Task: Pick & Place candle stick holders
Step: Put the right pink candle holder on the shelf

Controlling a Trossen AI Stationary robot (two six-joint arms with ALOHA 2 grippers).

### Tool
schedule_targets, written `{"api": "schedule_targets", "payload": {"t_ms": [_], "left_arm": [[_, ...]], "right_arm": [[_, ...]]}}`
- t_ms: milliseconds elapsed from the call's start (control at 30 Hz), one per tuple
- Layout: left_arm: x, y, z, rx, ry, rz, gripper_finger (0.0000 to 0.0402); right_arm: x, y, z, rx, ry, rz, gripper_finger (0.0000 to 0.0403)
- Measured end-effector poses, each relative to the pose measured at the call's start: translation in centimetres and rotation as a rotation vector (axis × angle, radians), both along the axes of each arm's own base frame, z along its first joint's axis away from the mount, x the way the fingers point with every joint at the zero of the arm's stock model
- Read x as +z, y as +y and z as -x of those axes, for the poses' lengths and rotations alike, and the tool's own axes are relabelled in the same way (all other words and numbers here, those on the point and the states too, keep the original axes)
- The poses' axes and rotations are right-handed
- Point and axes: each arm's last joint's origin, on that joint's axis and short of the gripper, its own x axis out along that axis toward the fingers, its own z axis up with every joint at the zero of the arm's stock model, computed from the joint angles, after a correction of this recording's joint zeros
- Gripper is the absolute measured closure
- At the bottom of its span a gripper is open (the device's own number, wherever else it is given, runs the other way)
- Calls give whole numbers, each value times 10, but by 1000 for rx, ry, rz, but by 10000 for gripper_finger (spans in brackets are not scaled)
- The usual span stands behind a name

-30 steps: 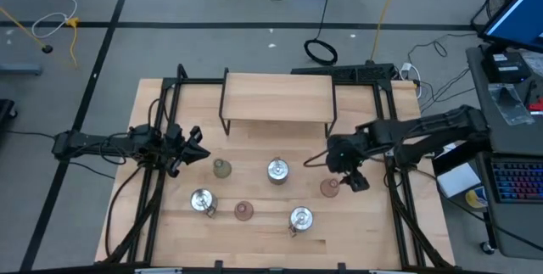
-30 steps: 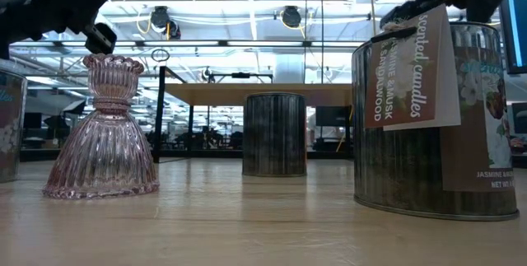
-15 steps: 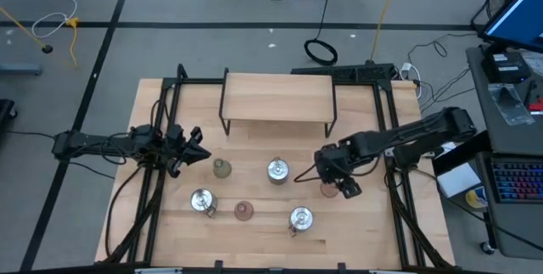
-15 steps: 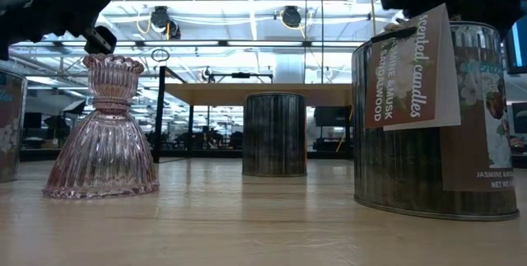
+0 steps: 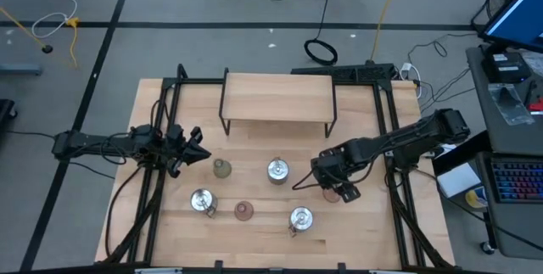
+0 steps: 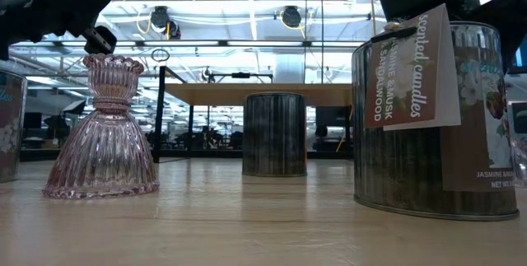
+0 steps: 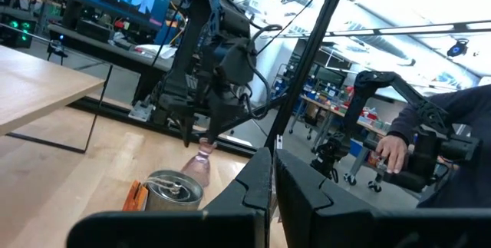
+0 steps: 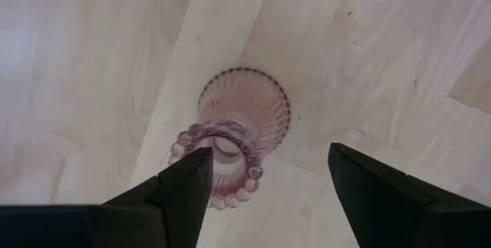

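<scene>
Grey floor [image 5: 212, 45] crossed by dark tape lines [image 5: 254, 25], with loose cables [image 5: 321, 50] lying on it. A side desk carries a lit blue monitor [image 5: 519, 15] and keyboard [image 5: 517, 181]. Ceiling lights [image 6: 160, 19] hang overhead; a person [image 7: 430, 137] sits at far equipment.

Both arms are dark, slim and jointed, with black cables trailing along them; the right arm's fingers [image 8: 184, 190] are flat, matte-black wedges.

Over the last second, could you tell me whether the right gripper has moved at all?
Yes. The right gripper has moved down, and now hangs open over the pink glass holder.
</scene>
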Motion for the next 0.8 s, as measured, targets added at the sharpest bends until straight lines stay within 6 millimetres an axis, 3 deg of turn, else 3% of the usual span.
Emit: {"api": "schedule_targets", "payload": {"t_ms": [567,800], "left_arm": [[0,0,0,0,0,0,382],[0,0,0,0,0,-1,382]], "right_arm": [[3,-1,1,-28,-16,22,152],[-11,-3,8,-29,24,29,152]]}}
